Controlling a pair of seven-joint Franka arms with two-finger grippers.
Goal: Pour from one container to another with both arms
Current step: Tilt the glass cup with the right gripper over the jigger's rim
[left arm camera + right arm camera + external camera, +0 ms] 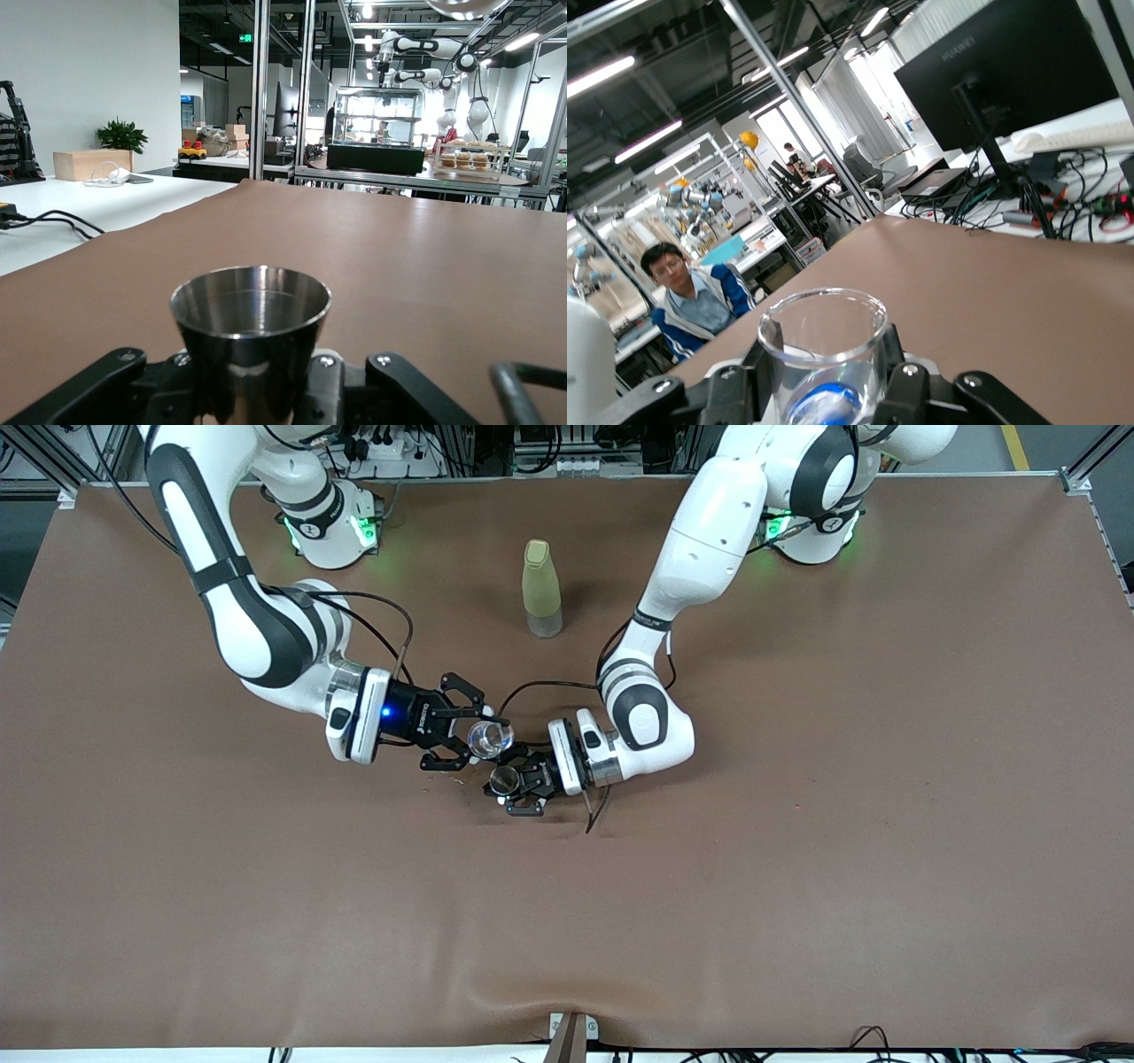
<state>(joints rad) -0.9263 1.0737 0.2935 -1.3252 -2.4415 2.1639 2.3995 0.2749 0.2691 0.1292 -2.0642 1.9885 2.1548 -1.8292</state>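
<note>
The right gripper (467, 734) is closed around the glass cup (491, 739), its black fingers (461, 688) clamped on the cup's sides and holding it in the air over the brown table (797, 824), nearer the front camera than the bottle (541, 588). In the right wrist view the cup (825, 352) sits between the fingers (917, 394), rim open and round, tipped along with the wrist; whether it holds liquid cannot be told. The left gripper (523, 784) is closed on the jigger (505, 780), gripping its narrow waist low over the table, also nearer the front camera than the bottle. In the left wrist view the jigger (251, 341) stands upright between the fingers (97, 390), its round rim level and its silvery inside showing. The cup is just beside the jigger and higher than it, on the side toward the right arm's end; the two do not appear to touch. The bottle stands upright on the table, well apart from both grippers, between the two arm bases.
</note>
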